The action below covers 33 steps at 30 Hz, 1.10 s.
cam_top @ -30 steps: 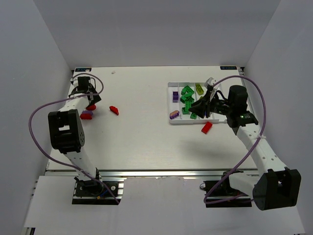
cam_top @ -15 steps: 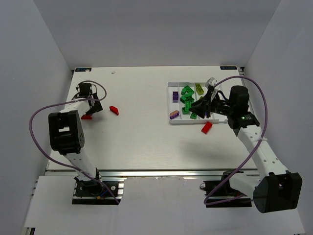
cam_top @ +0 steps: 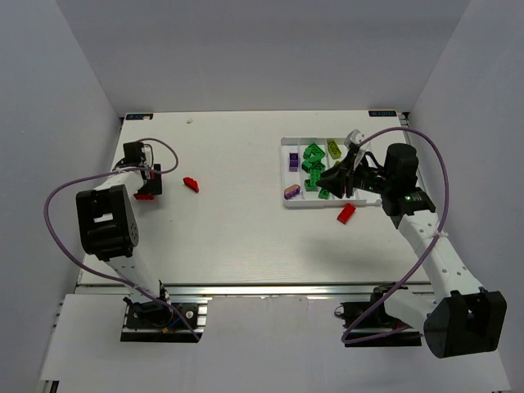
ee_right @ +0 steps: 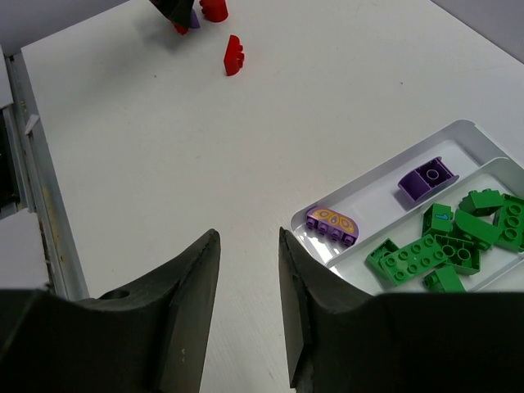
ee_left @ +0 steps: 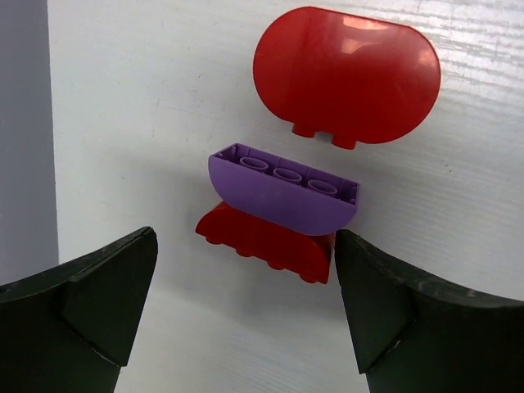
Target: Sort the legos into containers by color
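Grey walls close in a white table [cam_top: 246,237]. At its far left edge the left fingers [ee_left: 90,299] stand wide apart and grip nothing. From the left wrist view, a small heap sits on the table between and just past their tips: a purple curved brick [ee_left: 282,201], tilted with its open underside showing, rests on a red brick [ee_left: 262,241]. Just beyond these two, parted from the purple one by a thin gap, lies a red rounded piece [ee_left: 346,74]. A little to the right, a lone red brick [cam_top: 191,183] lies by itself on the table.

Right of centre lies the white tray [cam_top: 283,176]. Its leftmost compartment holds a plain purple brick [cam_top: 293,160] toward the far end and a patterned purple brick [cam_top: 291,192], with a yellow marking on its face, at the near end. The next compartment holds a pile of green bricks [cam_top: 313,168]. The third shows a yellow-green brick [cam_top: 334,148] at its far end. The rest of the tray is hidden under the right arm. The right fingers [ee_right: 184,303] hang over the tray's right half, parted only narrowly, with bare table showing through the gap and nothing between them. Just outside the tray's near edge, a stray red brick [cam_top: 346,214] lies on the table.
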Available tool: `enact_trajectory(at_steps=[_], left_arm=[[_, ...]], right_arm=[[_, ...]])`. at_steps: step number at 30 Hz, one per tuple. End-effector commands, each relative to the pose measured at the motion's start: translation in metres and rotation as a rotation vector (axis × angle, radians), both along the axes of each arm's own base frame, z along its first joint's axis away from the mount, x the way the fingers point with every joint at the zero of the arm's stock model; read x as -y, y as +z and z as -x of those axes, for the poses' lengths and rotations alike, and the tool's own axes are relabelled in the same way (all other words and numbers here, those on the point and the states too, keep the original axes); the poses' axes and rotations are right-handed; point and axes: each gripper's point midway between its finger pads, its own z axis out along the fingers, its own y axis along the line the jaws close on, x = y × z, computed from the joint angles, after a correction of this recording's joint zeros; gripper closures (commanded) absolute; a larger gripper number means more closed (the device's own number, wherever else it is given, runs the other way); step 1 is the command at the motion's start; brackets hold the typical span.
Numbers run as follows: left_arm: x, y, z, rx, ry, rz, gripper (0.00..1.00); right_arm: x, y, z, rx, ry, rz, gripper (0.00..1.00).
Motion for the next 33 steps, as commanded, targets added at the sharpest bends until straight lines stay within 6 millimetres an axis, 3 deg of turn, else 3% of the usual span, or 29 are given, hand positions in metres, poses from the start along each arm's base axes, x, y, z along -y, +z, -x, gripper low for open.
enact_trajectory(at_steps=[1,9,19,29,33], left_arm=[[0.000,0.011,-0.009,0.009,-0.144,-0.028,0.02],[0.003,-0.002,-0.025,0.010,-0.246,-0.022,0.03],[0.013,-0.021,-0.038,0.023,-0.284,0.070,0.15],[0.020,-0.021,-0.033,0.019,-0.268,0.119,0.22],[0.022,-0.023,-0.026,-0.006,-0.249,0.132,0.18]], right_arm=[[-0.004,0.026,0.004,0.084,0.023,-0.023,0.59],[-0.004,0.025,0.004,0.082,0.022,-0.024,0.59],[-0.004,0.026,0.003,0.086,0.021,-0.024,0.59],[-0.004,0.029,0.004,0.096,0.026,-0.026,0.59],[-0.004,0.030,0.006,0.100,0.026,-0.027,0.59]])
